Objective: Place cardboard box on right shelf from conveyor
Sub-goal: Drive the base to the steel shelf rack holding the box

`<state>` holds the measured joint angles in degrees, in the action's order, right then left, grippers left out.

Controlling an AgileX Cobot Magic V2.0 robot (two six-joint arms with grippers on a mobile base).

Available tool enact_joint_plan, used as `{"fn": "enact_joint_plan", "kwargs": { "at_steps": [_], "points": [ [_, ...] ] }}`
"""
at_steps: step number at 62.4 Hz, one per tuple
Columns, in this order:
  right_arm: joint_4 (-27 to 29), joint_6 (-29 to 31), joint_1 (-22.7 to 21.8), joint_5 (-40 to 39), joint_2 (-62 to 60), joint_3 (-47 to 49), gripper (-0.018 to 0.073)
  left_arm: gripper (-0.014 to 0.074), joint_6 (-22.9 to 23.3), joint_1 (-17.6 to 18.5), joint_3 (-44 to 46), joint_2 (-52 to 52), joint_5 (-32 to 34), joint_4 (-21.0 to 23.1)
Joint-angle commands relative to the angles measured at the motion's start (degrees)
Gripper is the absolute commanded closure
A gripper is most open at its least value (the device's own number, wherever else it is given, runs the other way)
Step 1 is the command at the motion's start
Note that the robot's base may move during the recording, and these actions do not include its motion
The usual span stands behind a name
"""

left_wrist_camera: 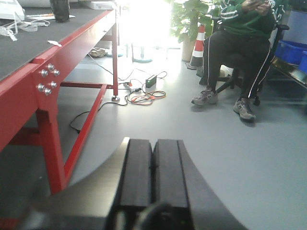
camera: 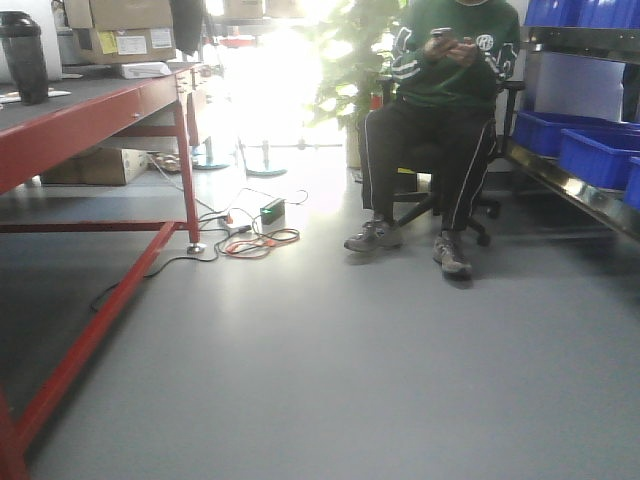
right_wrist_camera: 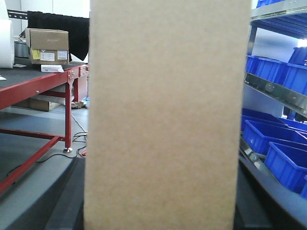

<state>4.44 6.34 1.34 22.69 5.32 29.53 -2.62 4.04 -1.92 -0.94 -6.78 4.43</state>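
Two grippers up close: the left gripper (left_wrist_camera: 153, 143) had its fingers pinched together on nothing, while the right gripper (right_wrist_camera: 160, 191) was clamped around the cardboard box (right_wrist_camera: 168, 105), with the right shelf (right_wrist_camera: 276, 91) and its blue bins (right_wrist_camera: 268, 139) just behind.

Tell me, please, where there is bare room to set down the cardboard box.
The right shelf is crowded: blue bins fill its visible tiers behind the steel lip. Bare room: the red table top between the dark tumbler and the labelled carton.
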Motion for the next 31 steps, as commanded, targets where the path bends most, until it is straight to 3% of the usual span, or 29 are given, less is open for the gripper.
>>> {"fn": "enact_joint_plan", "kwargs": {
  "at_steps": [1, 31],
  "points": [
    [-0.1, 0.3, -0.3, -5.6, 0.8, 1.5, 0.0503, 0.0713, 0.0, 0.1, -0.3, -0.3, 4.9, 0.3],
    [-0.1, 0.3, -0.3, -5.6, 0.8, 1.5, 0.0503, 0.0713, 0.0, 0.1, -0.3, -0.3, 4.9, 0.3]
  ]
}}
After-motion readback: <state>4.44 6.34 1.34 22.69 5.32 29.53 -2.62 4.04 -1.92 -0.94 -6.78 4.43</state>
